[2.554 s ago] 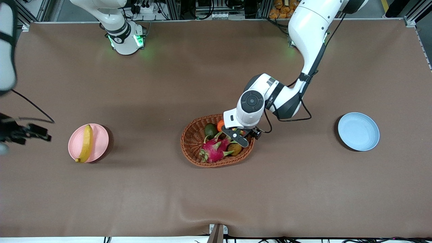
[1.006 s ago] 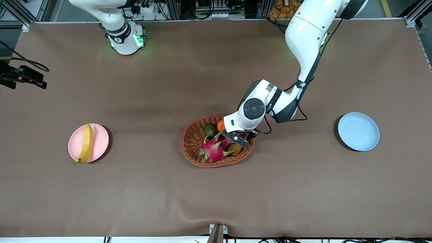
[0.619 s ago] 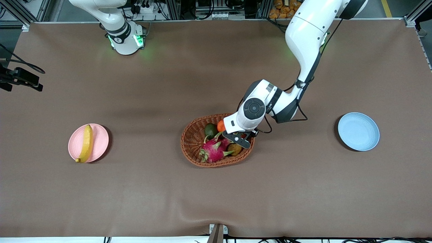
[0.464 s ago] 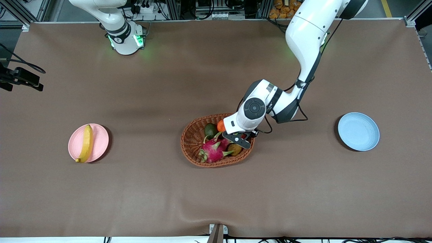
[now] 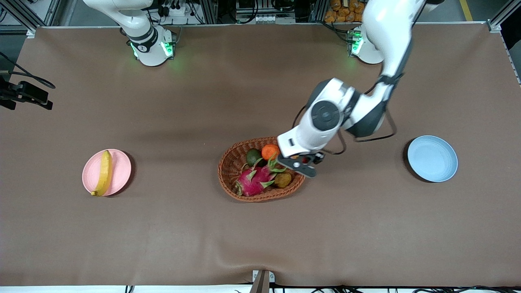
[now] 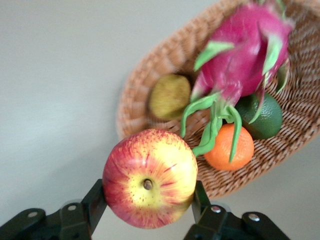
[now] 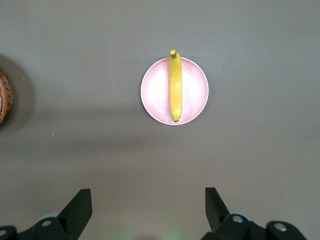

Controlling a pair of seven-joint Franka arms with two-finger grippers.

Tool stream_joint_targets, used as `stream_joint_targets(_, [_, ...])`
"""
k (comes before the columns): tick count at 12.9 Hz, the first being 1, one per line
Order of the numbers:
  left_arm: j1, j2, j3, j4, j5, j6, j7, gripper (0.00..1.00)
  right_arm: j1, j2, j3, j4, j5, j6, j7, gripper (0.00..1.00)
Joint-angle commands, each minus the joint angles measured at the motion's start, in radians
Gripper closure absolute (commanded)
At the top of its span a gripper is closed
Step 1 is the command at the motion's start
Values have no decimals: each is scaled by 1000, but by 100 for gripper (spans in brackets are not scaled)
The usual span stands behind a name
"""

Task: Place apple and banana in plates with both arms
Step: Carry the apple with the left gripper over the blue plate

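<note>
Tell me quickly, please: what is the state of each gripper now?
Left gripper: shut on the apple, above the basket rim.
Right gripper: open, empty, high over the table.

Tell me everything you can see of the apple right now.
The apple is small and round, red with yellow blotches and fine red streaks, its skin smooth and glossy. A small brown stem pit faces the left wrist camera. It is clamped between the fingers of the left gripper, one on each side, and nothing else touches it. It hangs lifted over the rim of the woven basket, at the basket's end toward the left arm. In the front view the wrist hides it.
</note>
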Motion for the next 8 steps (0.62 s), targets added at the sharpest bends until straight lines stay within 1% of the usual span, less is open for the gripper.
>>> stream_joint_targets(1, [69,-121,18,-2,-3,-111,5,100,-10,-18,5,-16,18,-2,-9,0])
stream_joint_targets(3, [153,-181,19,-1,-3,-206,15,100,-16,-18,5,-16,18,-3,-7,0])
stream_joint_targets(5, [238,-218,19,-1,-8,-278,14,100,-27,-18,3,-16,28,-6,-1,0])
stream_joint_targets(7, [336,-232,19,-7,-6,-345,17,100,-63,-20,3,-16,89,-34,0,0])
stream_joint_targets(8, [379,-234,20,-15,0,-352,17,100,-71,-20,3,-16,103,-38,0,0])
